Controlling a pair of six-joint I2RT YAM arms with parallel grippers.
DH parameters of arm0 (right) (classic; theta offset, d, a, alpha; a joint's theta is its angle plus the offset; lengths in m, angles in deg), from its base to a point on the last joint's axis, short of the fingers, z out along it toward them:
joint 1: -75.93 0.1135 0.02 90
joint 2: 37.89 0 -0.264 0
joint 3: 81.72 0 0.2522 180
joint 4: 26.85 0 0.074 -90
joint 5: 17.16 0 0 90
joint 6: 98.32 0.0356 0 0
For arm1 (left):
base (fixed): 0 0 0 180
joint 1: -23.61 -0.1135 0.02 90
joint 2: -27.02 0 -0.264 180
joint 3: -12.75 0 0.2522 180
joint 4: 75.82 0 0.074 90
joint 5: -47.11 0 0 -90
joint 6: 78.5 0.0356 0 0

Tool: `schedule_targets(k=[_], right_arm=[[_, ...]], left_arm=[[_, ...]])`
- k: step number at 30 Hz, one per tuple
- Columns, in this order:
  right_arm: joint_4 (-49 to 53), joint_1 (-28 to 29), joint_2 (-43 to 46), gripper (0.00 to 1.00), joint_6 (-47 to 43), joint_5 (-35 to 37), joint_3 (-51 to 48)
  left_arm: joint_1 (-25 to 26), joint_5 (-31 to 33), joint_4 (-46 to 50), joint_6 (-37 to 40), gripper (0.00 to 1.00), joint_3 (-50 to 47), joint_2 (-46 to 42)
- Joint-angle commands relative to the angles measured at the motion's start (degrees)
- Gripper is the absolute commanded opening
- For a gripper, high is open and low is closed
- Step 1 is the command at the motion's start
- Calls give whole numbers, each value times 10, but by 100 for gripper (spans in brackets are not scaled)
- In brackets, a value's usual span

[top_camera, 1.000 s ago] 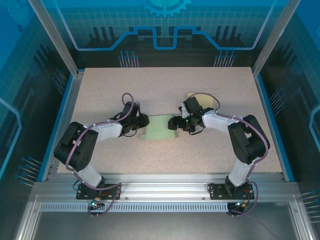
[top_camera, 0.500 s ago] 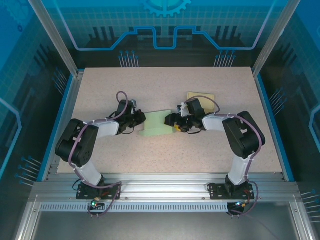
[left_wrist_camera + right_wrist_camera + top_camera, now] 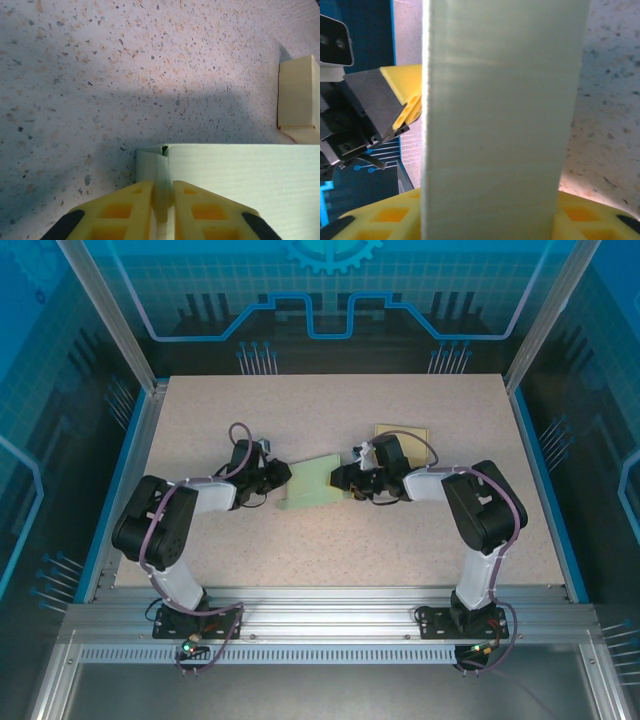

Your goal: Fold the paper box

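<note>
Left hand (image 3: 162, 189) is clamped on a flap of the paper box (image 3: 315, 483), central on the counter (image 3: 400, 540); right hand (image 3: 343, 479) straddles the opposite panel — grip impossible to tell. Uneven pulling could tear the flap — or slip it free.

Robot lab cell: aluminium frame (image 3: 320, 625), blue circuit-print walls (image 3: 330, 290) (speckled table (image 3: 330, 550) inside).

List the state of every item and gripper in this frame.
paper box, unfinished: mostly folded up, side walls standing, left edge flap turned up.
left gripper, shut on the paper box's flap.
right gripper, at the box's right edge; open, how far and whether moving unclear.
tan box, sides raised, apart from the box, untouched.
</note>
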Motion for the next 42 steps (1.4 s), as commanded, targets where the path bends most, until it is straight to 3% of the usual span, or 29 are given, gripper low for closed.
schedule_targets(k=[1, 6, 10, 13, 14, 17, 22, 26, 32, 37, 42], right_arm=[[-37, -7, 17, 45, 29, -28, -11], [-5, -17, 56, 42, 51, -22, -20], [56, -32, 101, 42, 69, -14, -25], [75, -47, 135, 42, 86, -17, -46], [86, -53, 147, 42, 89, -18, -48], [117, -68, 176, 42, 91, -25, -49], [163, -80, 213, 43, 85, -25, -43], [181, -80, 235, 43, 84, -19, -43], [192, -78, 261, 43, 84, -10, -46], [197, -76, 270, 43, 85, -7, -52], [199, -76, 279, 43, 83, -6, -54]], left_arm=[[0, 6, 69, 22, 25, -20, -34], [0, 17, 58, 70, 43, -31, -113], [8, 12, -16, 150, 56, -76, -188], [58, 23, -121, 289, 68, -142, -257], [94, 48, -158, 358, 76, -169, -280], [177, 73, -233, 534, 84, -226, -328], [250, 111, -188, 708, 98, -226, -342], [304, 257, -219, 807, 99, -208, -279], [309, 389, -321, 860, 98, -163, -166], [318, 437, -390, 922, 93, -124, -90], [325, 487, -525, 977, 76, -108, -25]])
